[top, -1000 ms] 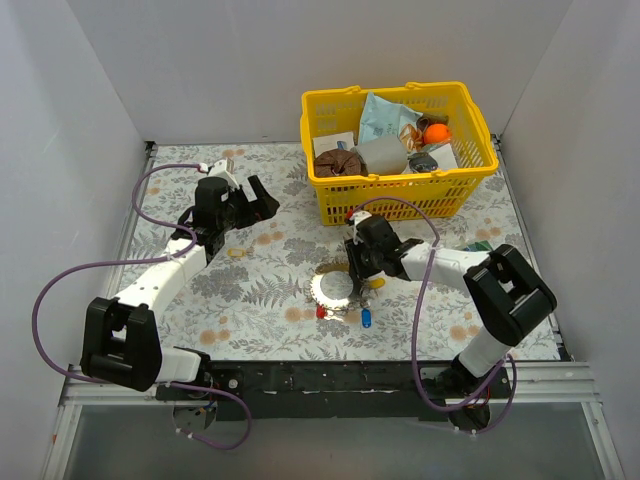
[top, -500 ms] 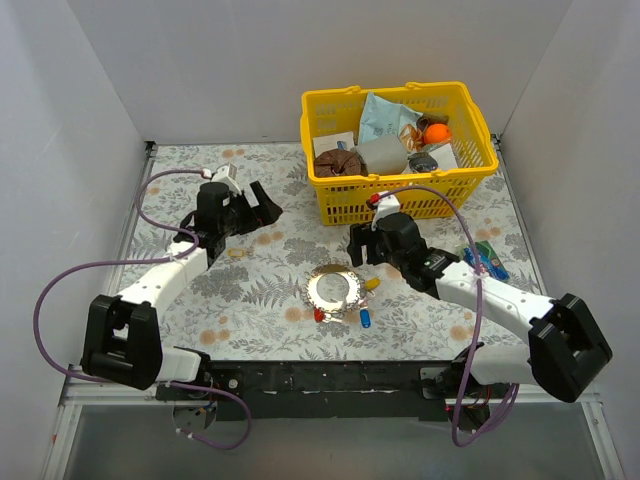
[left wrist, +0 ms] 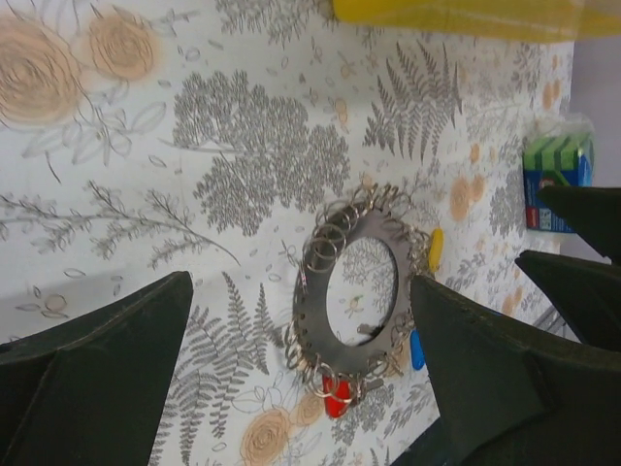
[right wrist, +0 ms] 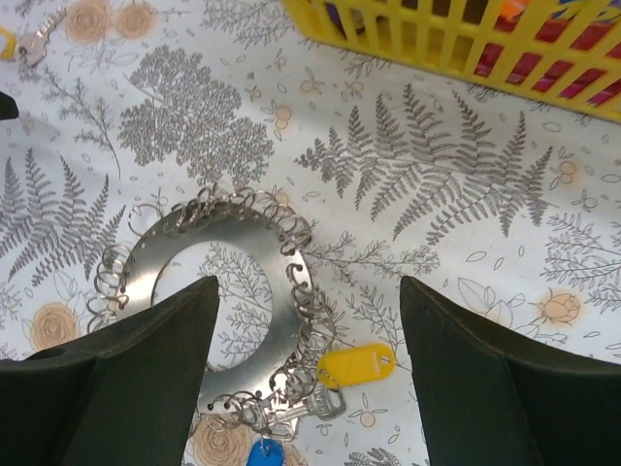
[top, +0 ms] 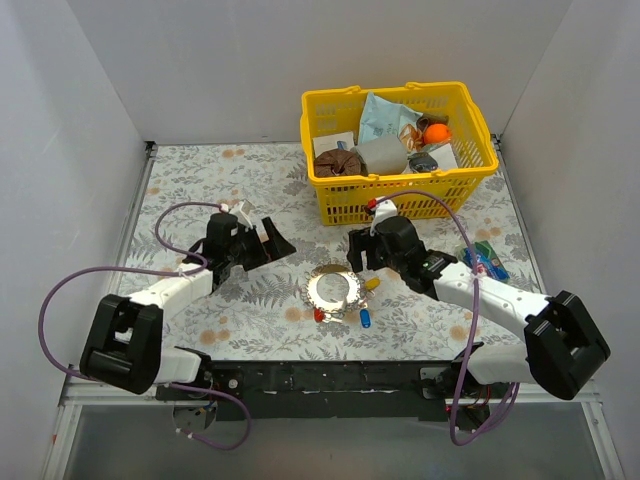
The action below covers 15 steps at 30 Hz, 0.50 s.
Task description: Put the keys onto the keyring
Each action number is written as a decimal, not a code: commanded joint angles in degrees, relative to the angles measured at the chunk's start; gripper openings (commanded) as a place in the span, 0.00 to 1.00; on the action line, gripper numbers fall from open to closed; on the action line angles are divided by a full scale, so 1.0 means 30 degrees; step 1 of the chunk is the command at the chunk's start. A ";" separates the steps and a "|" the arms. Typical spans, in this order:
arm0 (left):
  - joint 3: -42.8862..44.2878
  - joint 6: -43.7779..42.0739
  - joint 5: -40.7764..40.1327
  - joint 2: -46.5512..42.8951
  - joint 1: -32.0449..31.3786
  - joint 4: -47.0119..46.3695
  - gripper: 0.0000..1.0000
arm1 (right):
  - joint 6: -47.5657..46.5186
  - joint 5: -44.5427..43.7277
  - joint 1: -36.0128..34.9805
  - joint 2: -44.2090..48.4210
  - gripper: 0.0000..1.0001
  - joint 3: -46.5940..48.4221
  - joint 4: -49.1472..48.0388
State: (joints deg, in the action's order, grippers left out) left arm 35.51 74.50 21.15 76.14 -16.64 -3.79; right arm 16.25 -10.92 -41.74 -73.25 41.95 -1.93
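The keyring [top: 322,290], a wide shiny band edged with small split rings, lies flat on the floral table. A red key [top: 319,313], a blue key [top: 365,320] and a yellow key [top: 372,284] lie at its near and right edge. My left gripper [top: 275,240] is open and empty, left of the ring and above the table. In the left wrist view the ring [left wrist: 315,311] lies between the fingers of the left gripper [left wrist: 301,286]. My right gripper [top: 358,250] is open and empty, just behind the ring. The right wrist view shows the ring [right wrist: 288,313], yellow key [right wrist: 356,366] and blue key [right wrist: 262,453] below the right gripper [right wrist: 309,286].
A yellow basket [top: 385,185] full of items stands behind the ring. A green and blue pack [top: 483,258] lies to the right. A loose key [right wrist: 34,44] lies far left in the right wrist view. White walls enclose the table.
My left gripper has moved right and nearer, toward the ring. My right gripper has pulled back off the ring, its arm swinging out to the right. The ring and keys have stayed put.
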 commanded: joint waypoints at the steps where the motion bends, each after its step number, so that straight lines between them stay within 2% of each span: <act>1: -0.1140 0.0420 0.1125 -0.1589 -0.0894 -0.0406 0.95 | -0.0377 0.1791 0.0025 0.0102 0.83 -0.0625 0.0057; 6: -0.2225 0.0860 0.1038 -0.2089 -0.1482 -0.0581 0.96 | -0.0700 0.2964 -0.0004 0.0043 0.83 -0.1677 0.0176; 15: -0.2754 0.1562 0.0803 -0.0918 -0.2769 -0.1723 0.97 | -0.0668 0.5745 -0.0092 -0.0338 0.82 -0.2383 0.0264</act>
State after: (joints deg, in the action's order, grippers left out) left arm 27.14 77.84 23.38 72.53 -22.65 -6.22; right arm 15.07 0.69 -41.76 -73.82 35.33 -0.21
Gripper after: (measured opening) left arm 0.967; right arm 0.824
